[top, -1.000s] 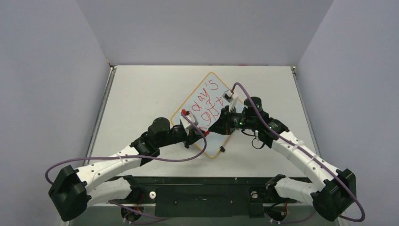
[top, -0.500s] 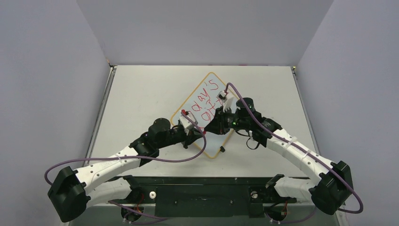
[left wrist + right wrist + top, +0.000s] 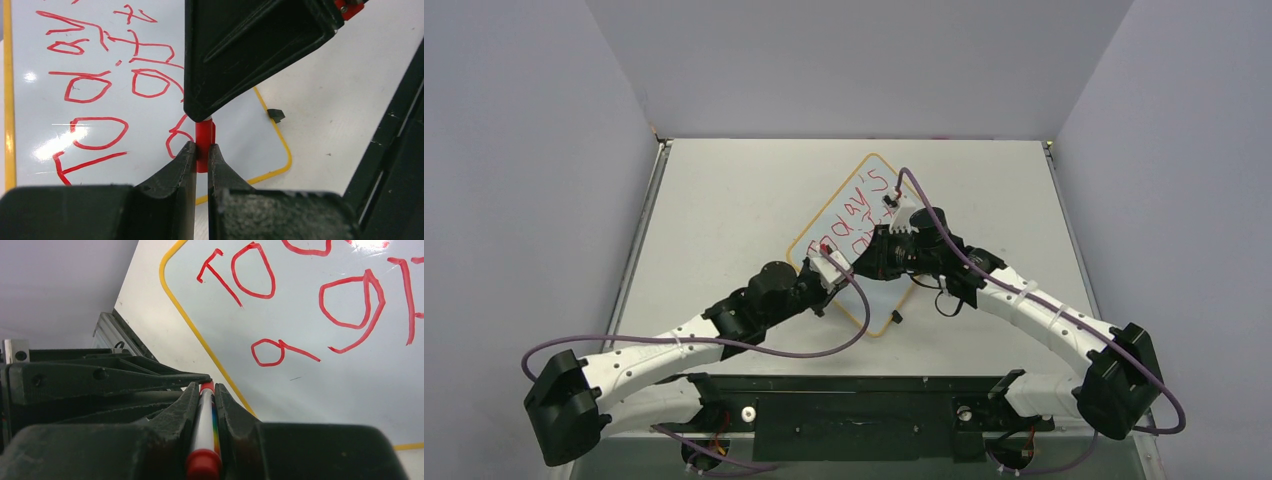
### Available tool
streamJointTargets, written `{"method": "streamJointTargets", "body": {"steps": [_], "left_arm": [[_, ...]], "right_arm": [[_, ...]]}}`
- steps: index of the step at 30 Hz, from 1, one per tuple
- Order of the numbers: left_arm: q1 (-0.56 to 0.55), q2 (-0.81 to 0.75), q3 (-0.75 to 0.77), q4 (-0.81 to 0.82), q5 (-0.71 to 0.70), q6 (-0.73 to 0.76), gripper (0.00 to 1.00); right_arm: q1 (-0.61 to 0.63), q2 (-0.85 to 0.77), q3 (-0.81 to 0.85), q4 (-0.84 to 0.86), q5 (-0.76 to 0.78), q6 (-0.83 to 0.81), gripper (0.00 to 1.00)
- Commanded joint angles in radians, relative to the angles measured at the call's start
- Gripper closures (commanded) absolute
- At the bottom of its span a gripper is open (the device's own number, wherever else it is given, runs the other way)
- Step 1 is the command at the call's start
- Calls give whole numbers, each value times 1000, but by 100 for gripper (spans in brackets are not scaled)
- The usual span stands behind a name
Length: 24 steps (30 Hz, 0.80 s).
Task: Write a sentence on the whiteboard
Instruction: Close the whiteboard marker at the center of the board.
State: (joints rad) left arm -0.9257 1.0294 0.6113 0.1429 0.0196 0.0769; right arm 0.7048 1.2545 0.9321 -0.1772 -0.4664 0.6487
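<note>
On table [image 3: 724, 200], whiteboard [image 3: 876, 312] lies flat, mid-table, turned cornerwise. Red sentence [image 3: 859, 215] across it. Right gripper [image 3: 206, 390] clamped on marker [image 3: 204, 430] barrel. Left gripper [image 3: 201, 150] pinches its red cap [image 3: 204, 137], above the board's near-left edge.

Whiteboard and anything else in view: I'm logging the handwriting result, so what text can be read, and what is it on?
"Today's": upper line of the red sentence, handwritten on the whiteboard.
"a gift": its lower line; no view shows it whole.
Marker: a coloured stripe, no readable print.
Nothing else carries text.
</note>
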Motion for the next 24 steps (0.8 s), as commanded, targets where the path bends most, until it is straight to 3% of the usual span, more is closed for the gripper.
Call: {"method": "streamJointTargets", "body": {"steps": [1, 5, 13, 16, 19, 24], "left_arm": [[-74, 11, 119, 355, -77, 58, 100], [-100, 25, 133, 396, -134, 92, 100], [-105, 19, 162, 351, -113, 103, 100], [-104, 3, 165, 305, -111, 99, 86], [-102, -21, 173, 254, -95, 95, 62], [-99, -27, 203, 127, -74, 95, 47]], "right_arm": [[66, 36, 25, 21, -68, 115, 100], [66, 36, 20, 27, -60, 139, 100], [51, -7, 47, -23, 13, 112, 100], [20, -23, 64, -67, 36, 82, 100], [-20, -41, 81, -104, 64, 53, 100], [-71, -84, 95, -179, 155, 6, 100]]}}
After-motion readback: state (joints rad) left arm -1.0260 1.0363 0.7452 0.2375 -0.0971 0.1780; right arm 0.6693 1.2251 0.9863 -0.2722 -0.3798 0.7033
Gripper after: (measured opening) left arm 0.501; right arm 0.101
